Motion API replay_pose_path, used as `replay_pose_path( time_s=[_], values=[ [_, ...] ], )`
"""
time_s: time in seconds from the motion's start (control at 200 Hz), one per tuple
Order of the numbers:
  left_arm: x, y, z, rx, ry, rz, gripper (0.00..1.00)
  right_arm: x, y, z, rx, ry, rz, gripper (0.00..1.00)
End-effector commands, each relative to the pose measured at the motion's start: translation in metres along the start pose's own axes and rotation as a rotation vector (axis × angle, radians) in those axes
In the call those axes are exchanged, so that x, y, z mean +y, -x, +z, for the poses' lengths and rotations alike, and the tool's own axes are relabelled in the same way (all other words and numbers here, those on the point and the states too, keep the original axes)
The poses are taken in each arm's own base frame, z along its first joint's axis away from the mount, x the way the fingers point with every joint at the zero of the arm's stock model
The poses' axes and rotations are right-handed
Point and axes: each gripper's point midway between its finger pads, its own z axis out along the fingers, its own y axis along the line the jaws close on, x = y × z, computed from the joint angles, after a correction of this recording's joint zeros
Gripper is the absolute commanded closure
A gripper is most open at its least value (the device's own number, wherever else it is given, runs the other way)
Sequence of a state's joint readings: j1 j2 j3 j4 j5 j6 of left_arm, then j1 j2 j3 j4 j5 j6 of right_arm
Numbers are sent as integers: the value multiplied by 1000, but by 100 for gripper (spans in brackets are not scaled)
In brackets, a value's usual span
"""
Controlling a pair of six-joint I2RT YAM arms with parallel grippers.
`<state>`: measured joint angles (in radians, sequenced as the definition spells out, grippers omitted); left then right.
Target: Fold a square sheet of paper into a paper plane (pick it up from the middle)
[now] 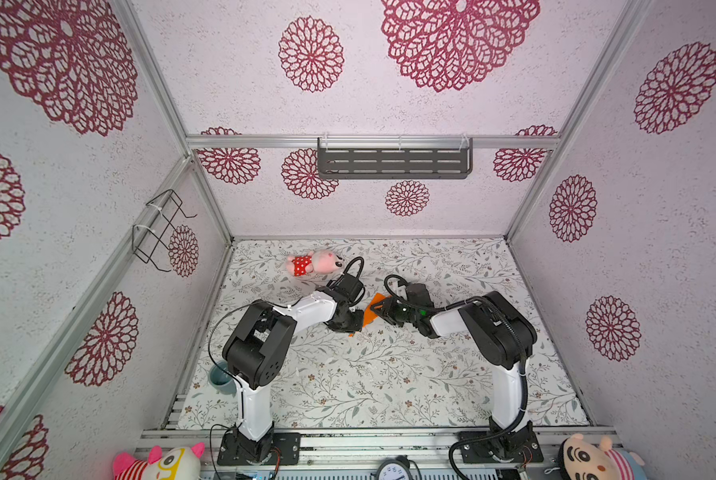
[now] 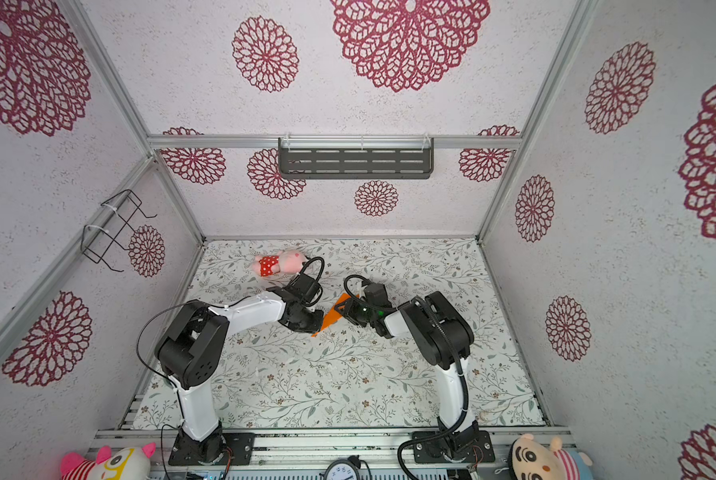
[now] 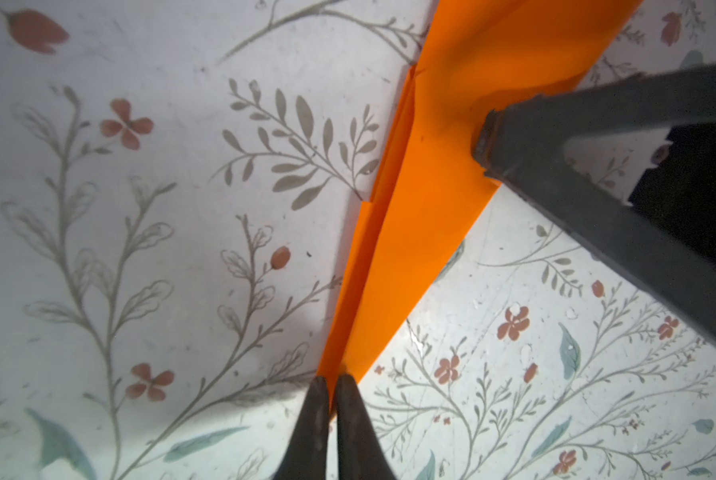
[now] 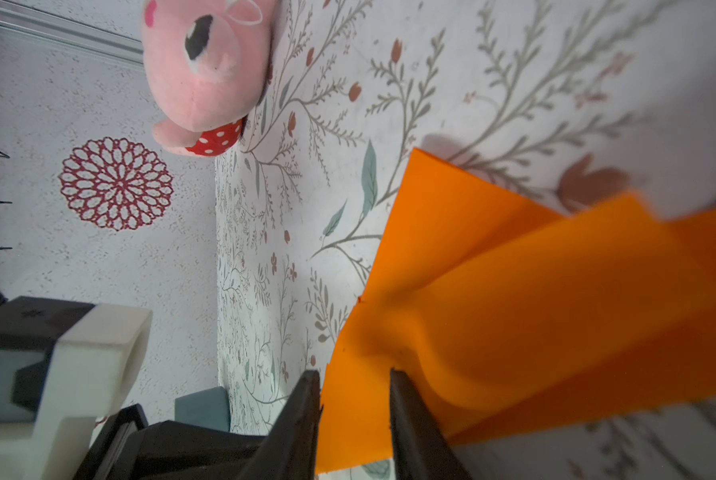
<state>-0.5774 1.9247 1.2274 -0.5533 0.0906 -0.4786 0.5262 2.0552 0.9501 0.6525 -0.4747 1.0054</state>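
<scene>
The left tool [image 3: 332, 380] was all but closed, its two fingers pinching the narrow pointed end of the paper plane [image 3: 422, 216]. The right tool [image 4: 354, 374] stood with its jaws part-way apart. The orange paper lay face-on across the gap between them rather than edge-on. In the left wrist view one of its fingers [image 3: 555, 166] pressed its tip onto the upper flap. It looked like a pressing contact, not a clamp, though I could not tell this for certain.

Between the two tools the paper plane [image 1: 373, 309] sat near the middle of the desk [image 1: 389, 374]. In both top views it showed as a slim orange wedge, half hidden by the arms. Whether it rested on the desk or hung just above it could not be told. Close up, it was no flat square. Several layers ran along one long edge down to a point, and a crease ran lengthwise. At the wide end the flaps splayed apart, and one bulged in a soft curve beside the right tool's finger.

Judging by this, the main folds were done and the dart shape was there. What seemed left was flattening that loose flap into a sharp wing crease, and then letting go of the finished plane. The pink plush toy [image 1: 316, 262] lay well apart toward the far side of the desk, clear of the work.
</scene>
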Motion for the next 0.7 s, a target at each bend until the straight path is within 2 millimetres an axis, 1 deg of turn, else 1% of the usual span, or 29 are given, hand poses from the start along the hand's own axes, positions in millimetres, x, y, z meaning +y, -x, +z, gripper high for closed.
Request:
replay_pose_path(
  time_s=[0.0,0.2,0.38,0.5,0.52,0.53,0.545,0.605,0.695],
  values=[
    [9,-12,9,39,40,5,89,-69,-27,1,59,-218,89,67],
    [14,-17,9,48,62,2,89,-71,-27,0,60,-224,90,67],
    [18,-24,13,76,74,15,88,-70,-26,0,58,-222,91,67],
    [18,-26,12,89,82,26,88,-68,-25,0,57,-216,88,67],
    [18,-26,12,90,82,28,88,-66,-25,0,56,-211,87,67],
    [22,-32,20,116,92,26,88,-65,-24,0,57,-207,86,67],
    [23,-34,23,125,96,25,88,-64,-24,0,57,-203,86,67],
    [23,-35,24,130,96,25,88,-52,-18,1,49,-169,68,67],
    [23,-36,25,135,93,25,88,-26,-5,-1,31,-114,24,67]
  ],
)
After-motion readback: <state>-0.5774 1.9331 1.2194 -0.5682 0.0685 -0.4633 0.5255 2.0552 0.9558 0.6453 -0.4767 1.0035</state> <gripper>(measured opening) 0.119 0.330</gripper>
